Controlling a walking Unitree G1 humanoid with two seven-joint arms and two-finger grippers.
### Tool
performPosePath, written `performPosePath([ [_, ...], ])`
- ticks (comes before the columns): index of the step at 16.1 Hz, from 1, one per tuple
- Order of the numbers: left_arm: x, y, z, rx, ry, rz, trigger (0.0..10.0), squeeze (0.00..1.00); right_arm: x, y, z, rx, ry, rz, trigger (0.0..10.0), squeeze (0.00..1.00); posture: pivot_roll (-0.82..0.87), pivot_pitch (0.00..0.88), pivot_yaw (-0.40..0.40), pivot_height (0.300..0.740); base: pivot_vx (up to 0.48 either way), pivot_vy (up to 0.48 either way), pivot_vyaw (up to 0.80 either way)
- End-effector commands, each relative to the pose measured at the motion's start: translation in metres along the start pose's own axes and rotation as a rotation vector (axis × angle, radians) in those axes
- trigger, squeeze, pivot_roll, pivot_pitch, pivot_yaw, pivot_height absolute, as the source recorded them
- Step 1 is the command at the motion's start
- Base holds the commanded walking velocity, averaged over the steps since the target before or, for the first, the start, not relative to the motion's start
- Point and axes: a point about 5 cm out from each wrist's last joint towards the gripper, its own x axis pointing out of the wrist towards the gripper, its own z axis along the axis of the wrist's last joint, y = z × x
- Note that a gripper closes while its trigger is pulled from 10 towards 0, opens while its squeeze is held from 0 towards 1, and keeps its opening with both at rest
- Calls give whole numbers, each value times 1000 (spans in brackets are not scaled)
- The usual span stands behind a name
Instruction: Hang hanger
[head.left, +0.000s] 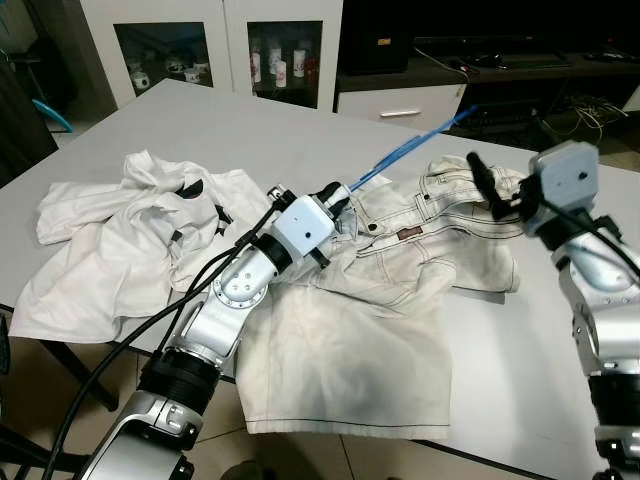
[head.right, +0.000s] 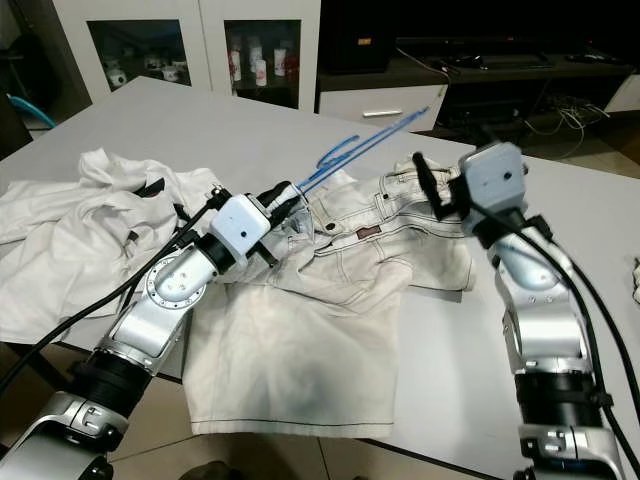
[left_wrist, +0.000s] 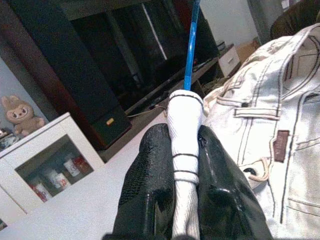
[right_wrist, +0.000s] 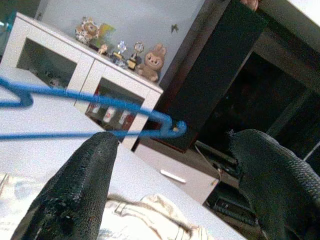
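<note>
Centrally, the left gripper (head.left: 338, 197) is clamped on the blue hanger (head.left: 410, 149) through a fold of white shorts (head.left: 400, 260) — apparently threading it into the waistband. Right gripper (head.left: 487, 178), fingers apart, waits at upper right over the waistband.

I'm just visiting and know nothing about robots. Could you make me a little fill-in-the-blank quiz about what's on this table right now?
1. The left pincer is shut on white fabric with a ____ hanger sticking out.
2. The right pincer has its fingers ____.
3. The cream shorts lie on a ____ table.

Missing words: blue; open; white
</note>
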Motion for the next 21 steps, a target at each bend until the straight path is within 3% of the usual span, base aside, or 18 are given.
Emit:
performPosePath([
  [1,2,5,0,5,9,13,10000,0,-3,-3,1,14,-6,-24,10000,0,46,0,-44,723,0,0,0],
  [3,2,10,-1,-8,18,37,10000,0,-5,-6,-1,41,3,-53,10000,0,45,0,-39,723,0,0,0],
  [5,5,19,1,-134,10,103,10000,0,-7,-5,2,55,-15,-46,10000,0,36,0,-33,723,0,0,0],
  [6,6,21,2,-158,1,112,10000,0,-8,-4,3,45,-17,-32,10000,0,35,0,-33,723,0,0,0],
  [9,5,20,1,-138,-3,88,10000,0,-7,-2,4,51,-6,3,10000,0,35,0,-35,723,0,0,0],
  [10,2,20,-2,-147,5,93,10000,0,-5,-2,5,140,-2,2,10000,149,35,0,-35,723,0,0,0],
  [11,1,19,-4,-151,8,93,10000,0,-3,2,8,287,-19,4,10000,1000,38,0,-38,723,0,0,0],
  [12,0,18,-5,-150,10,91,10000,0,-2,6,11,346,-34,25,10000,1000,43,0,-40,723,0,0,0],
  [13,-2,16,-7,-134,13,74,10000,0,0,14,18,330,-56,76,10000,1000,46,0,-40,723,0,0,0],
  [14,-4,16,-9,-107,23,62,10000,0,3,20,18,110,-32,129,10000,1000,45,0,-39,723,0,0,0],
  [15,-7,18,-13,-51,40,36,10000,0,3,29,13,-239,7,283,10000,0,44,0,-37,723,0,0,0],
  [16,-8,20,-14,-24,45,22,10000,0,2,31,12,-320,18,360,10000,0,44,0,-37,723,0,0,0],
  [18,-8,30,-13,2,45,34,10000,0,3,24,14,-353,36,412,10000,0,49,0,-46,723,0,0,0],
  [21,-6,39,-11,24,39,51,10000,0,12,16,14,-454,31,409,10000,0,54,0,-48,723,0,0,0],
])
